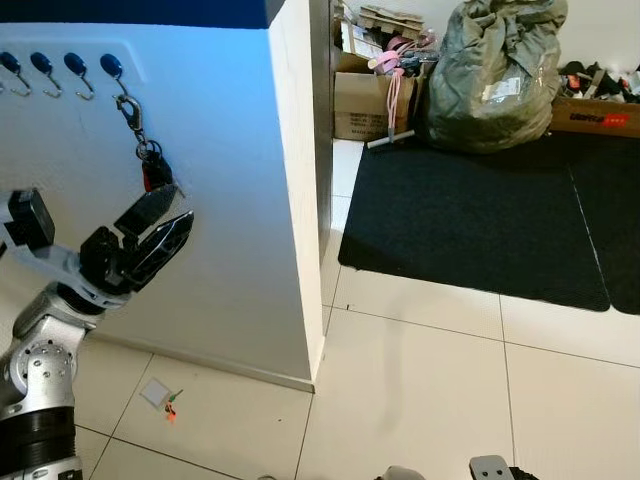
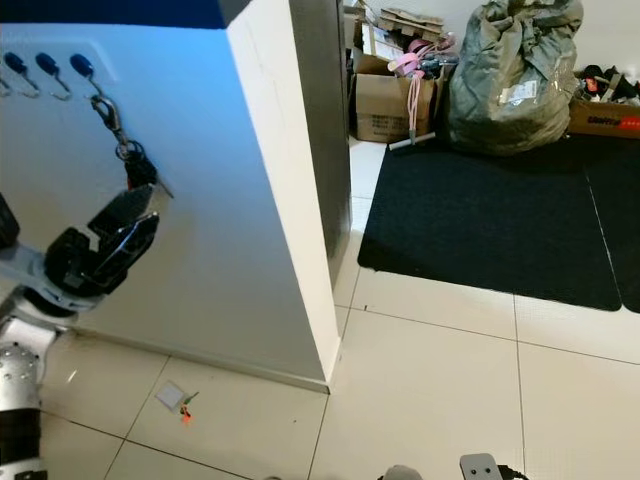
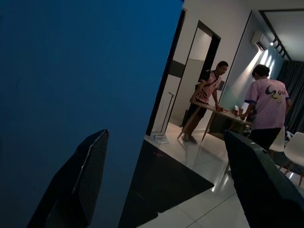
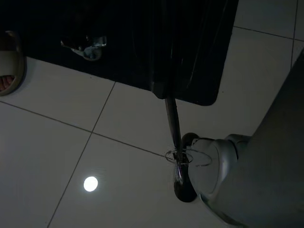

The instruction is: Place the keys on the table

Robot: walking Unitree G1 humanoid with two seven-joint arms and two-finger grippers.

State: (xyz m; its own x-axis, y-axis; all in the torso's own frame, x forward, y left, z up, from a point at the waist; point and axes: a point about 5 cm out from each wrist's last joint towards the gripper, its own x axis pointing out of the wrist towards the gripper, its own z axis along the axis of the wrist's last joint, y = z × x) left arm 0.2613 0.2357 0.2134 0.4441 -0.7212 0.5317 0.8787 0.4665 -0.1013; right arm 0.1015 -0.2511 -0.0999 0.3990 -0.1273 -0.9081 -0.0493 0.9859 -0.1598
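Note:
A bunch of keys [image 1: 151, 166] with a red fob hangs by a clip chain from the rightmost blue-knobbed hook [image 1: 112, 67] on the white wall panel. My left gripper [image 1: 180, 206] is raised just below the keys, open, with its tips close under the bunch and nothing between its fingers [image 3: 88, 178]. Past those wide-apart fingers, the left wrist view looks across a room at a table [image 3: 223, 113] with two people standing at it. My right arm hangs idle over the floor tiles.
The wall ends at a corner [image 1: 295, 200] to my right. Beyond it lie a black mat [image 1: 470, 215], cardboard boxes [image 1: 365, 100] and a large grey bag [image 1: 490, 75]. A scrap of paper [image 1: 160, 395] lies on the tiles by the wall base.

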